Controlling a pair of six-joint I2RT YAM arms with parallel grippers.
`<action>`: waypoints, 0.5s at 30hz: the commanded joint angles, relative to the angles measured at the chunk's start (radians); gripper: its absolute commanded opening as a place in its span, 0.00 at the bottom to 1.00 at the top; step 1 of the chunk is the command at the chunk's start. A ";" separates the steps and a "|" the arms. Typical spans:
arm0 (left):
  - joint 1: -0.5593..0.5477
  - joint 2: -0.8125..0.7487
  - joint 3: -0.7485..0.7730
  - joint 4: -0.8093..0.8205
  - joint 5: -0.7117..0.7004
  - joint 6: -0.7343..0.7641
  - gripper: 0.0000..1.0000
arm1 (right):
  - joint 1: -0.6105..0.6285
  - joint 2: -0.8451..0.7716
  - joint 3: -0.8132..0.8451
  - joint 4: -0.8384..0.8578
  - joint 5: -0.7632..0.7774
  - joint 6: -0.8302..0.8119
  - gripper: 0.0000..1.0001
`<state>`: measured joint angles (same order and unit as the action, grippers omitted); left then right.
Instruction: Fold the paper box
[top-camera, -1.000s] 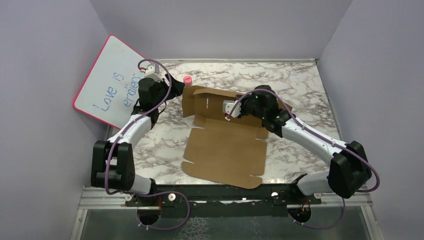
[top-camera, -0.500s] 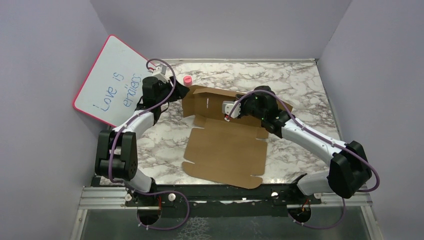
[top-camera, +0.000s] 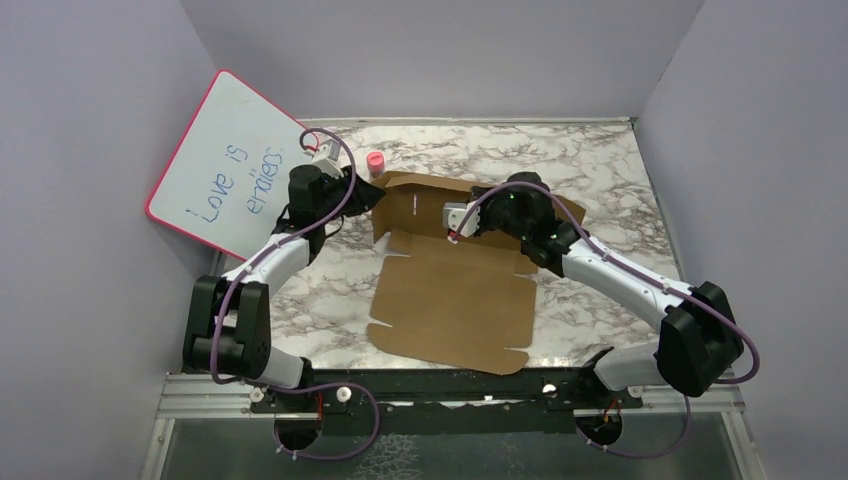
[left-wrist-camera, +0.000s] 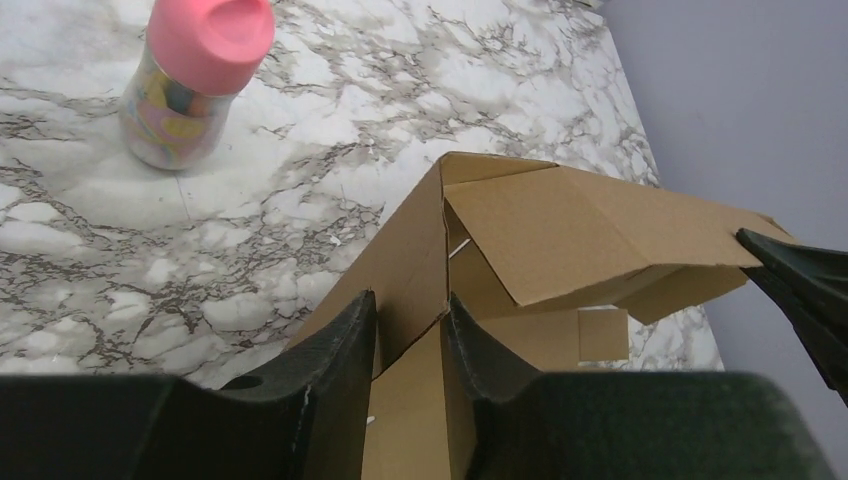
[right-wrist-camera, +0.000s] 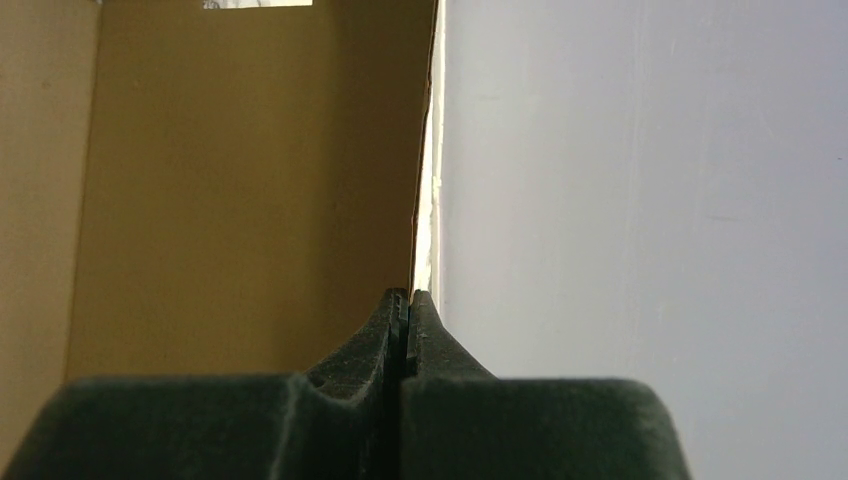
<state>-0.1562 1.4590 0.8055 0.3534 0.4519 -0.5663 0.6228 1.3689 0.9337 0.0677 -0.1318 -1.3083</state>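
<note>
The paper box (top-camera: 450, 300) is a brown cardboard sheet. Its near panel lies flat on the marble table, and its far panel (top-camera: 420, 205) stands raised with flaps folded in. My left gripper (top-camera: 368, 192) is at the raised part's left end. In the left wrist view it (left-wrist-camera: 410, 300) is part open around the cardboard side wall (left-wrist-camera: 400, 260). My right gripper (top-camera: 497, 212) is at the raised panel's middle. In the right wrist view it (right-wrist-camera: 408, 292) is shut on the thin cardboard edge (right-wrist-camera: 250, 180).
A small jar with a pink cap (top-camera: 375, 160) stands just behind the box's left corner and shows in the left wrist view (left-wrist-camera: 195, 85). A pink-framed whiteboard (top-camera: 225, 165) leans on the left wall. Purple walls enclose the table (top-camera: 600, 170).
My left arm has swung right from beside the whiteboard to the box's left end. The box has shifted slightly to the right. The right arm has held still.
</note>
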 joint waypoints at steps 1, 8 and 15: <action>-0.023 -0.062 -0.029 0.039 -0.003 -0.014 0.28 | 0.016 -0.009 -0.020 0.049 0.029 -0.040 0.01; -0.068 -0.101 -0.075 0.039 -0.023 0.005 0.14 | 0.023 -0.015 -0.023 0.037 0.031 -0.057 0.01; -0.135 -0.154 -0.129 0.040 -0.071 0.045 0.12 | 0.024 0.041 0.011 0.076 0.092 0.007 0.01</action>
<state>-0.2424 1.3617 0.7063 0.3599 0.3847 -0.5396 0.6357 1.3720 0.9226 0.0929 -0.0959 -1.3334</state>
